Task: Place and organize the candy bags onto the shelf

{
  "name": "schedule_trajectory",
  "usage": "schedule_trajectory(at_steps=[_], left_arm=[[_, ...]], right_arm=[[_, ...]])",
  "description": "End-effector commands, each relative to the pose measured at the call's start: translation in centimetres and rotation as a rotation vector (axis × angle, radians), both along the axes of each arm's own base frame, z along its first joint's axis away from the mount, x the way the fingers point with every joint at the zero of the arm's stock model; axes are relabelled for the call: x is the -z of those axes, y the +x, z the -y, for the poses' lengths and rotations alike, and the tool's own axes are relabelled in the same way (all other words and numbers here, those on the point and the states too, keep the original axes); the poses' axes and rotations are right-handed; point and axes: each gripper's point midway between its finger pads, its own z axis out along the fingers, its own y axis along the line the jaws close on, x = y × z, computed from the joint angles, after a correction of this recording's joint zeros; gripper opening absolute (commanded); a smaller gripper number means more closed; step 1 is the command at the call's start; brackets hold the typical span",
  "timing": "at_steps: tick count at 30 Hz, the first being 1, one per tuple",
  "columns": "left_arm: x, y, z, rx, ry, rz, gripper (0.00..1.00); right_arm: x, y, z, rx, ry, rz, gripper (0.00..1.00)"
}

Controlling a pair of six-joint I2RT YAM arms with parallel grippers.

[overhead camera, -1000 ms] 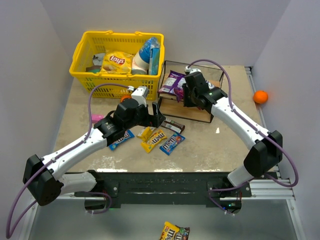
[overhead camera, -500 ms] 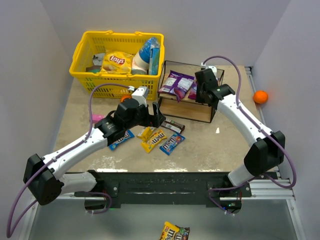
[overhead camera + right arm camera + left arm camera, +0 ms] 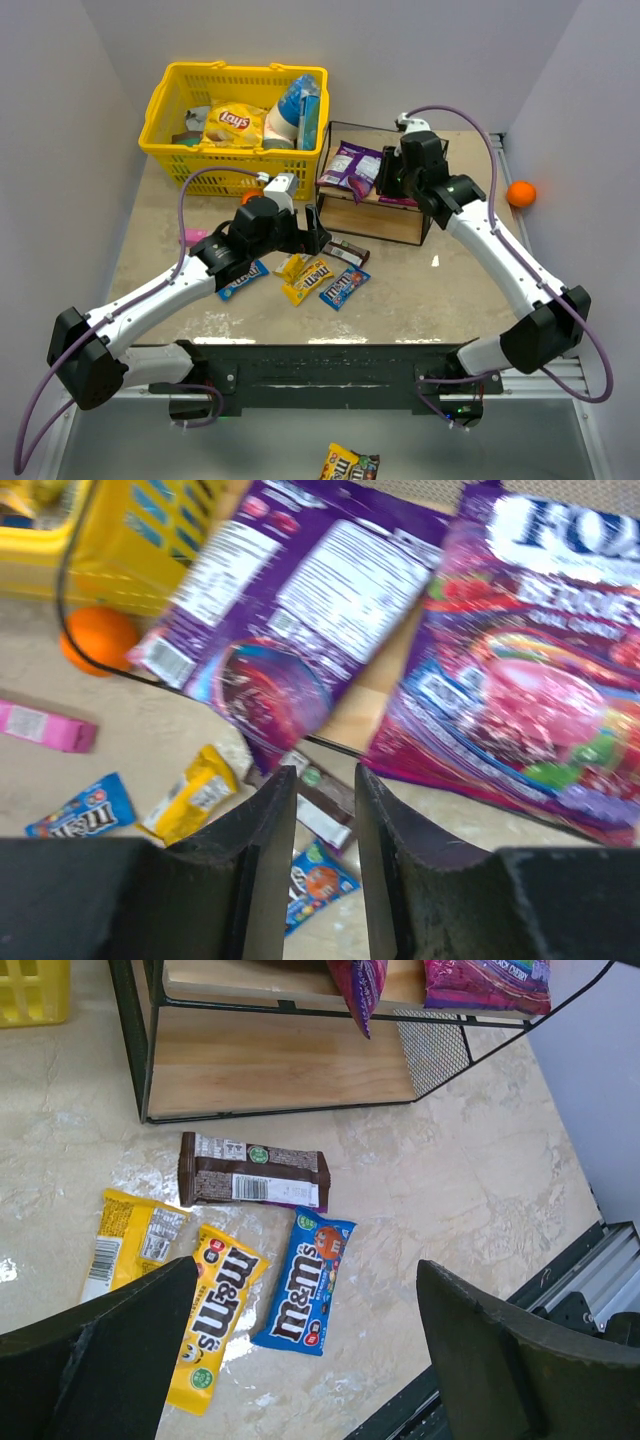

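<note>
Shelf [image 3: 375, 218] stands at the bench's [image 3: 450, 290] back, just beside the basket [image 3: 165, 140]; bare bench lies right of it. Two purple bags [image 3: 300, 590] lie on its top board, one overhanging the front edge. Right jaws, narrow and empty, hover above them. Left jaws, wide and empty, hang over the packets [image 3: 252, 1170] on the bench.

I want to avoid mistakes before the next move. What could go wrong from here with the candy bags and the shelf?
1. One purple bag overhangs the edge of the shelf. A nudge from the right gripper just above it might tip it off.
2. The two yellow packets lie touching under the wide-open left gripper. It may catch both, or push one away.
</note>
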Motion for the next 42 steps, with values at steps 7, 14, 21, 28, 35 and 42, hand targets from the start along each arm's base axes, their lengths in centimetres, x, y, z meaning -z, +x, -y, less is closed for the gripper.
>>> schedule_trajectory(at_steps=[7,14,21,28,35,42], left_arm=[[-2.9,1.0,-1.5,-0.073,-0.007,0.071,0.96],[-2.7,1.1,-1.9,-0.081,0.002,0.07,0.96],[-2.3,1.0,-2.0,-0.08,0.003,0.066,0.96],[-2.0,0.9,-2.0,-0.076,0.001,0.059,0.96],[-2.2,0.6,-2.1,-0.075,-0.004,0.063,0.96],[-2.5,0.7,-2.5,-0.089,-0.003,0.066,0.97]], right_arm=[[-1.6,4.6,-8.2,-0.223,0.143,0.115,0.22],[3.4,4.9,-7.7,-0.187,0.079,0.012,0.16],[6.8,4.7,-2.6,-0.018,-0.082,-0.065,0.14],[6.1,6.2,-1.0,0.041,-0.128,-0.055,0.13],[4.1,6.0,-2.8,-0.029,-0.05,-0.013,0.14],[-1.5,4.5,-3.5,-0.062,0.059,0.107,0.25]])
